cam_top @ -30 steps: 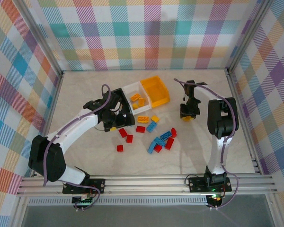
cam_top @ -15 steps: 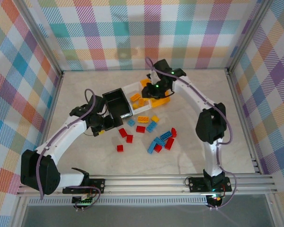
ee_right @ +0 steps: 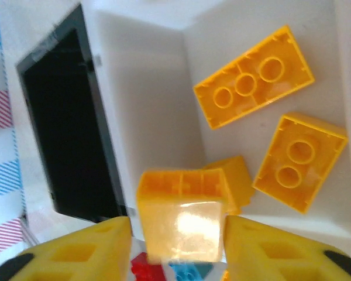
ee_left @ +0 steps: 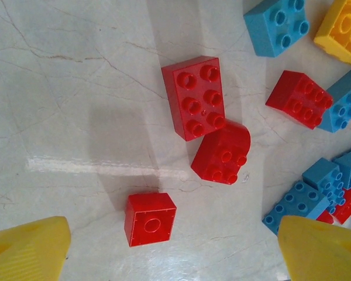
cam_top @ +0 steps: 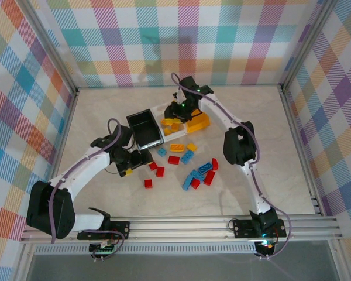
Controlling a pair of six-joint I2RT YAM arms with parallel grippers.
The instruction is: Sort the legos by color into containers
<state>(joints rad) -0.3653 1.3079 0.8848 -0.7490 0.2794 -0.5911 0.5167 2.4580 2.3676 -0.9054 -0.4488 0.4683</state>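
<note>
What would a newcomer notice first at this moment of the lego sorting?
The right gripper reaches over the white plastic bin with a yellow-orange studded brick between its fingers, above other yellow-orange bricks lying inside. The left gripper hovers open over red studded bricks scattered on the marbled tabletop.

Glossy plastic legos (ee_left: 193,105) on a smooth, shiny marble-patterned table (ee_left: 76,88); matt white plastic bin (ee_right: 146,88).
</note>
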